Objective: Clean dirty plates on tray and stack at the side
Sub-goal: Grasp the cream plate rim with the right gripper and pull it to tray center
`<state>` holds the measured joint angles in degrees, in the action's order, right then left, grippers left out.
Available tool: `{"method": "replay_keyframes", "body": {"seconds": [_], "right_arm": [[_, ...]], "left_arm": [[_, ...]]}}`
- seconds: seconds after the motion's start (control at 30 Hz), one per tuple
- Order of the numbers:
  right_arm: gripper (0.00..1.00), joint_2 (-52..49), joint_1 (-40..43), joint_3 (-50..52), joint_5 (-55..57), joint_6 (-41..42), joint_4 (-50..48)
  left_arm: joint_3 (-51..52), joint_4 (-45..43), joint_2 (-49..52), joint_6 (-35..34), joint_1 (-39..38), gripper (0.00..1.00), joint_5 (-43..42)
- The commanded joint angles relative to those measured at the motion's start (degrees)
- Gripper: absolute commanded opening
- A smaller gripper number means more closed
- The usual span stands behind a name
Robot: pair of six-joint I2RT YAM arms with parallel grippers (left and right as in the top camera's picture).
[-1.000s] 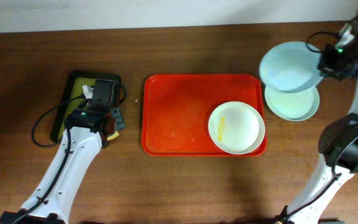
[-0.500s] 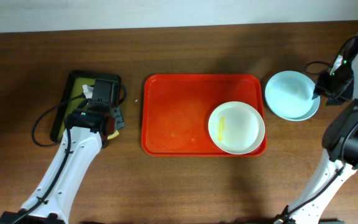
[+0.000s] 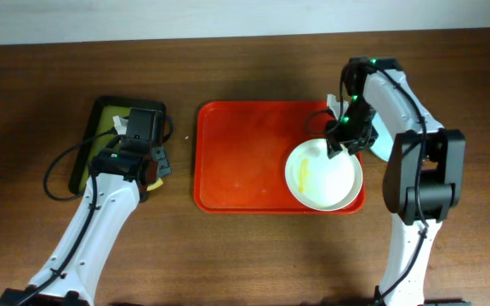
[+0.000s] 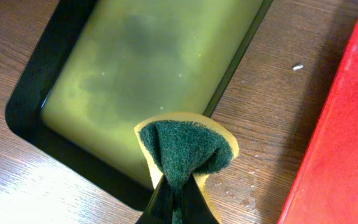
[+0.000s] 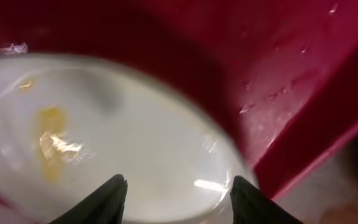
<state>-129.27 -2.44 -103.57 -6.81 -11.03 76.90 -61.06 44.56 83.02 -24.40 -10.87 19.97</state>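
Brown wood-grain table (image 3: 245,255) fills the overhead view, bounded along the far side by a pale wall strip (image 3: 228,17). Open bare wood lies on the near side of both arms. Right gripper (image 5: 182,200) hovers with its fingers apart, nothing between them, directly above the far right rim of the cream plate (image 3: 317,183). A yellow smear (image 5: 48,140) lies on the plate surface ahead and to the left of the fingertips. The plate sits inside the red tray (image 3: 245,153), in the corner beneath this gripper, close against the raised rim. The rest of the tray floor, away to the gripper's left, is bare apart from faint wet specks. Just outside the tray rim, on the gripper's right, the mint plates (image 3: 383,143) show as a sliver behind the arm; their number cannot be told. The wrist view is blurred. Left gripper (image 4: 178,202) is clamped on a yellow sponge (image 4: 185,146) with its green scouring face folded outward, held over the near long rim of the dark tray (image 4: 30,118). Yellow-green liquid (image 4: 148,62) lies ahead of the sponge. The red tray's edge runs close on that gripper's right, with a strip of table between.
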Motion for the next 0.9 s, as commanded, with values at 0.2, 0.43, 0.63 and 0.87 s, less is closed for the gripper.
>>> {"method": "replay_keyframes", "body": {"seconds": [0.2, 0.43, 0.63, 0.87], "right_arm": [[0.55, 1.8, -2.2, -10.2, 3.6, 0.2, 4.6], [0.57, 1.0, 0.1, -0.6, 4.4, -0.7, -5.8], [0.57, 0.9, 0.2, 4.7, 0.2, -0.7, -5.7], [0.58, 0.9, -6.9, 4.7, 6.2, 16.2, -2.4]], "left_arm": [[0.1, -0.8, -1.0, 0.5, 0.3, 0.00, -0.7], [0.1, -1.0, -1.0, 0.5, 0.3, 0.00, -0.7], [0.1, -1.0, -1.0, 0.5, 0.3, 0.00, -1.3], [0.1, -0.7, -1.0, 0.5, 0.3, 0.00, -1.3]]}}
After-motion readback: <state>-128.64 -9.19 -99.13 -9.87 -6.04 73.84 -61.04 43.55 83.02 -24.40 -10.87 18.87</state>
